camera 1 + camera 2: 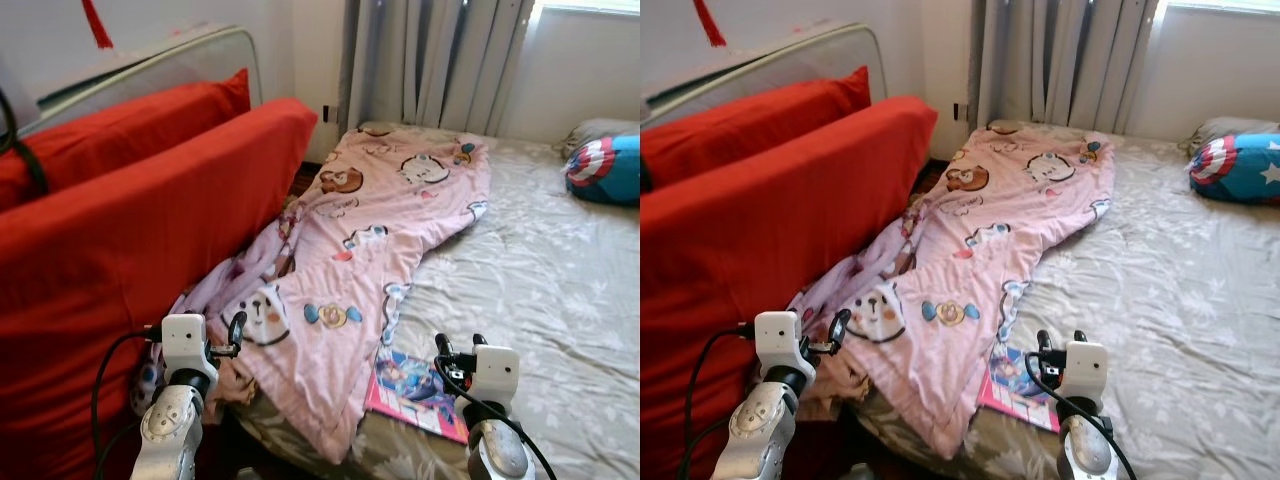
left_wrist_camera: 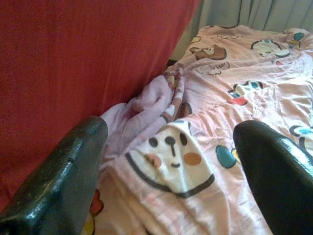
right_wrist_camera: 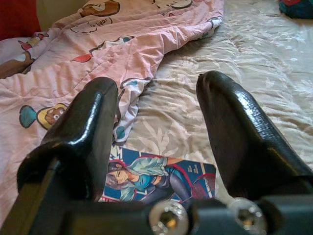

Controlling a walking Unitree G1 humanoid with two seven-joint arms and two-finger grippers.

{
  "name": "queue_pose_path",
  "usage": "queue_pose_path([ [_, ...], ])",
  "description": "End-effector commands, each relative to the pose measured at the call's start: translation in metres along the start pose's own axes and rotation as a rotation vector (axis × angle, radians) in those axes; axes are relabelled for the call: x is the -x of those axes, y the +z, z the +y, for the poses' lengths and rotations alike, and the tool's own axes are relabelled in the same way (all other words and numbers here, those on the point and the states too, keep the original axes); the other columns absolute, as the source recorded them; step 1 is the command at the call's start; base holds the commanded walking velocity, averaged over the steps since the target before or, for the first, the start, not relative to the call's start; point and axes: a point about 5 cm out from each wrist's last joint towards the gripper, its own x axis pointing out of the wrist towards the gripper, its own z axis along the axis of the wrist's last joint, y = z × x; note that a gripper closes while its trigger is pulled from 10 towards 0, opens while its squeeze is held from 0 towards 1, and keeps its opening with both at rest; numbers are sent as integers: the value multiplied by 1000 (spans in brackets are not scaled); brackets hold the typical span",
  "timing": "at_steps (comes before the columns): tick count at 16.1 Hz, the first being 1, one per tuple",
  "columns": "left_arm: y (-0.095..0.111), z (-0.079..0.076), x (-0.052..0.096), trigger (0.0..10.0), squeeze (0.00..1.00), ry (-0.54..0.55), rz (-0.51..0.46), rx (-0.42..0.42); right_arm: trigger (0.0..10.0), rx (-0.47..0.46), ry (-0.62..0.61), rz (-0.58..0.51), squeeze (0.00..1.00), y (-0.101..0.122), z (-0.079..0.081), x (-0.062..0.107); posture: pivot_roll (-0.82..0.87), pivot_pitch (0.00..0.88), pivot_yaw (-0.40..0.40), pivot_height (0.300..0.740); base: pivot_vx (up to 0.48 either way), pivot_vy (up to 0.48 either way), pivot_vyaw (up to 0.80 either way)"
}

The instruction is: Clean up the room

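Both grippers hover with fingers spread wide and empty: the left gripper [image 1: 232, 335] over the rumpled pink blanket [image 1: 370, 240] beside the red cushion [image 1: 150, 230], the right gripper [image 1: 458, 350] above the magazine [image 1: 415, 395] on the bed [image 1: 540, 290]. The magazine's corner sits under the blanket, so lifting either could drag the other.

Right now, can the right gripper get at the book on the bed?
Probably yes. The right gripper is open, hovering just short of the book, which lies flat on the grey bedsheet with its near part uncovered; the pink blanket overlaps only its edge.
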Motion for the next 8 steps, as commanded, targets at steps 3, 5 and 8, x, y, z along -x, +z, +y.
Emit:
queue_pose_path([
  [3, 2, 1, -1, 10000, 0, -3, 6, -19, 10000, 0, 8, 4, 0, 0, 2, -1, -104, 0, 12, 655, 0, 0, 0],
  [5, 1, 0, -1, 10000, 0, -6, 12, -20, 10000, -3, 8, 6, 0, 0, 2, -1, -104, 0, 13, 655, 0, 0, 0],
  [8, 0, -1, 0, 10000, 0, -9, 17, -20, 10000, -10, 16, 5, 0, 1, 5, -1, -103, 0, 13, 655, 0, 0, 0],
])
